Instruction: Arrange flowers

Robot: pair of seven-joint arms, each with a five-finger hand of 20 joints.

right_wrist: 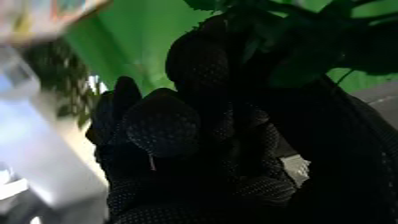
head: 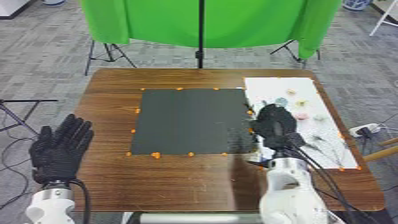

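In the head view my left hand point(head: 59, 152) rests open over the table's left edge, its fingers straight. My right hand point(head: 276, 121) is above the left edge of the white sheet point(head: 266, 86). Several small flowers lie on that sheet, among them a pale blue one point(head: 281, 101) just beyond the hand, a yellow one point(head: 300, 103) and a pink one point(head: 302, 116). In the right wrist view my right hand point(right_wrist: 187, 135) has its fingers curled round a leafy flower stem. Dark green leaves point(right_wrist: 306, 47) stick out past the fingers; the grasped part is hidden by the glove.
A dark grey rectangular mat point(head: 188, 120), marked round its edges with orange bits, lies on the brown table point(head: 111, 100) left of the sheet. A green cloth point(head: 160, 22) on stands hangs behind the table. Cables run along my right forearm.
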